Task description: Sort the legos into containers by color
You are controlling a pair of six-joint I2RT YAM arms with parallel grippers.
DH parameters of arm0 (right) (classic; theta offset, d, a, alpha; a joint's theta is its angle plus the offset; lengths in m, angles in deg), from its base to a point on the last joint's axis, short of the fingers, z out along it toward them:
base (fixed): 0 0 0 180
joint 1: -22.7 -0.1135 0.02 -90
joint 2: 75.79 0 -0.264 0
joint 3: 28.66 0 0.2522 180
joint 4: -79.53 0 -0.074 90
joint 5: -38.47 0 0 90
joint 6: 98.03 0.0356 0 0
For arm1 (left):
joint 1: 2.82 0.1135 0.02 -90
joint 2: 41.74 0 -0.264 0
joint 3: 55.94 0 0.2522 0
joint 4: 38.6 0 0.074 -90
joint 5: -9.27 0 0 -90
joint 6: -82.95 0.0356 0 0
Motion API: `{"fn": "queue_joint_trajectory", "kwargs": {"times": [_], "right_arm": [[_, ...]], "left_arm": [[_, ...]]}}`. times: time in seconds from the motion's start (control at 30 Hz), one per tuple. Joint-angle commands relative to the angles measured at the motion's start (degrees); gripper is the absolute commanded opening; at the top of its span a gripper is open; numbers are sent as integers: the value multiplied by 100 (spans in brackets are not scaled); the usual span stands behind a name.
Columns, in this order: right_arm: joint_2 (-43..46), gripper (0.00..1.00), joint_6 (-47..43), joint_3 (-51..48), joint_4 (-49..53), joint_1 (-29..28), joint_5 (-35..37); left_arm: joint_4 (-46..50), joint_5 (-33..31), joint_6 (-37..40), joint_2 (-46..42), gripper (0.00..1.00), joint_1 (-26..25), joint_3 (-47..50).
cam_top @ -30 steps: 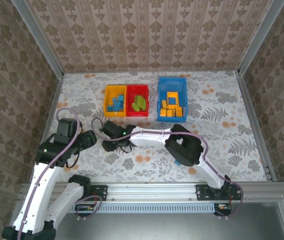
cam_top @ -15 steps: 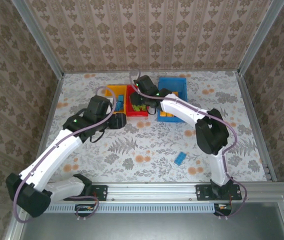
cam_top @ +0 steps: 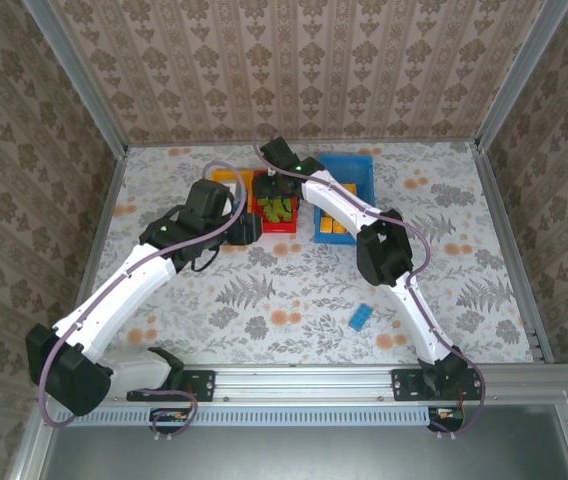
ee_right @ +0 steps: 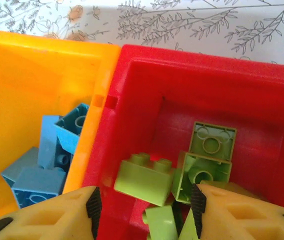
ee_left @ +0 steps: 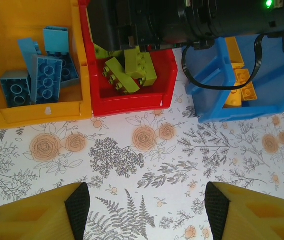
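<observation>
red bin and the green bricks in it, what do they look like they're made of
The red bin looks like moulded hard plastic, smooth and slightly glossy, with soft highlights along its rim and walls. The green bricks also look like hard plastic: crisp moulded studs, hollow undersides and a satin sheen. The exact type of plastic cannot be told.

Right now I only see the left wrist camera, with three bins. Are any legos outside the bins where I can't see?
Observer: Yes, one blue lego lies alone on the table, on its near right part and well away from the bins.
Operator: Is the right gripper holding something?
Observer: No. The right wrist view shows the right gripper open above the red bin, with nothing between its fingers and the green legos lying in the bin below.
</observation>
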Motion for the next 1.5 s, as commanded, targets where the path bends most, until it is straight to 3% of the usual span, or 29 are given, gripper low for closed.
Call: {"fn": "queue_joint_trajectory", "kwargs": {"times": [0.0, 0.17, 0.37, 0.6, 0.8, 0.93, 1.07, 1.23, 1.47], "right_arm": [[101, 56, -35, 295, 322, 1, -88], [919, 56, -267, -390, -90, -35, 86], [2879, 58, -679, -2941, -1290, 11, 308], [5609, 61, -711, -6269, -1903, 176, 504], [8164, 72, -33, -8175, -1156, 660, 763], [9489, 75, 427, -8644, -293, 882, 837], [10452, 79, 710, -8539, 455, 928, 1356], [10860, 83, 708, -8044, 1109, 962, 1968], [11058, 84, 699, -7982, 1269, 978, 1905]], "left_arm": [[75, -91, 69, -291, 66, -17, 92], [81, 120, 243, -334, 67, -17, 201], [8, 733, 926, 126, 71, -268, 201], [-106, 1131, 1906, 1392, 76, -1501, -175], [-8, 1156, 2184, 2787, 77, -2661, -952], [55, 1103, 2172, 3657, 79, -3206, -1580], [170, 1140, 2023, 4424, 81, -3457, -2190], [577, 931, 1825, 5147, 83, -3611, -2860], [984, 764, 1652, 5914, 79, -3652, -3402]]}}
